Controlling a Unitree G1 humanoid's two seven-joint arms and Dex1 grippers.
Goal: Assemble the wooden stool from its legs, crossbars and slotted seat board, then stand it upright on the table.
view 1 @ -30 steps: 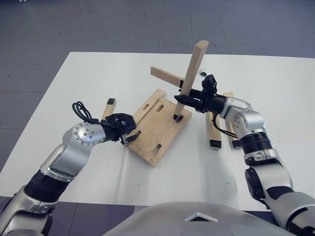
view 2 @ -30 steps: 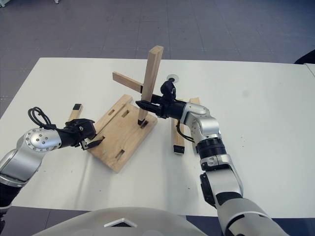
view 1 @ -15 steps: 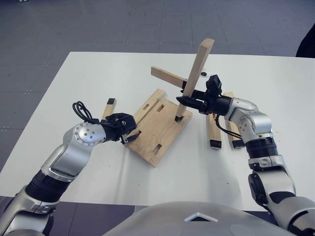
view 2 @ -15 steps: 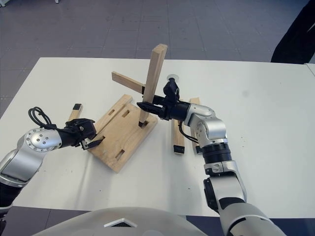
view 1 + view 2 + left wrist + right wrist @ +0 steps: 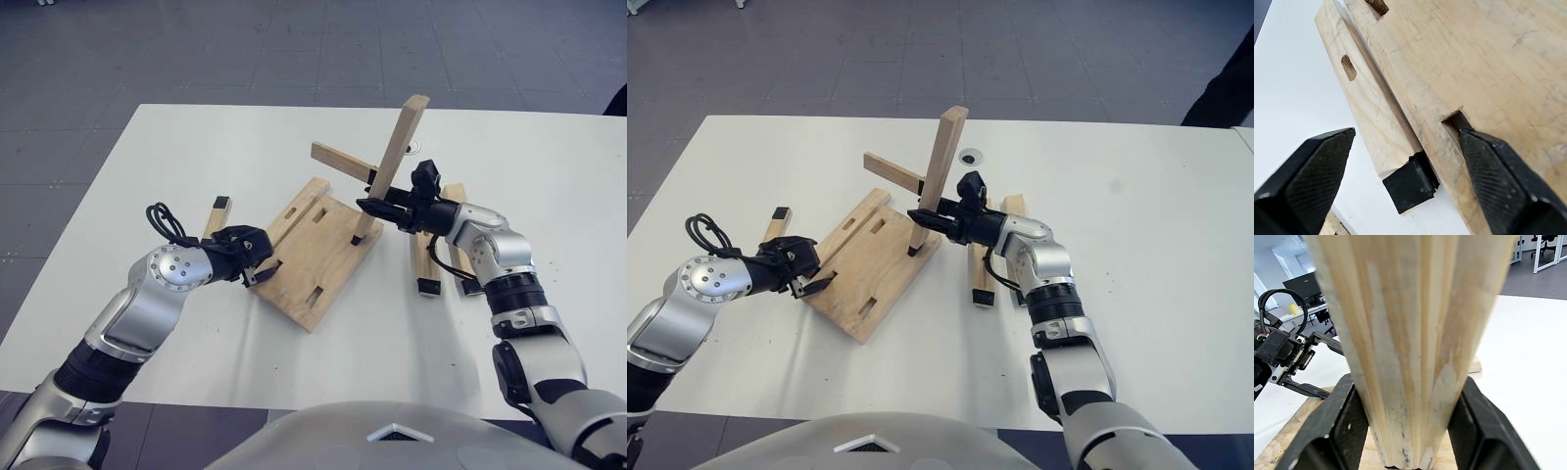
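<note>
The slotted seat board (image 5: 315, 257) lies flat mid-table. Over its far right corner my right gripper (image 5: 375, 207) is shut on a wooden leg (image 5: 394, 157) that stands tilted, its black-capped foot on the board, with a crossbar (image 5: 340, 161) sticking out to the left. In the right wrist view its fingers (image 5: 1334, 431) clamp the leg (image 5: 1410, 333). My left gripper (image 5: 258, 270) is open at the board's left edge. One of its fingers (image 5: 1498, 181) rests by a slot, and another capped leg (image 5: 1371, 112) lies along that edge.
Two loose legs (image 5: 424, 262) (image 5: 460, 250) lie on the table right of the board, under my right arm. Another capped piece (image 5: 217, 216) lies left of the board. A round cable hole (image 5: 968, 156) sits in the tabletop behind the leg.
My right gripper has leaned the leg's top further to the right, carrying the crossbar with it. The foot stayed at the board's corner. The left arm has not moved.
</note>
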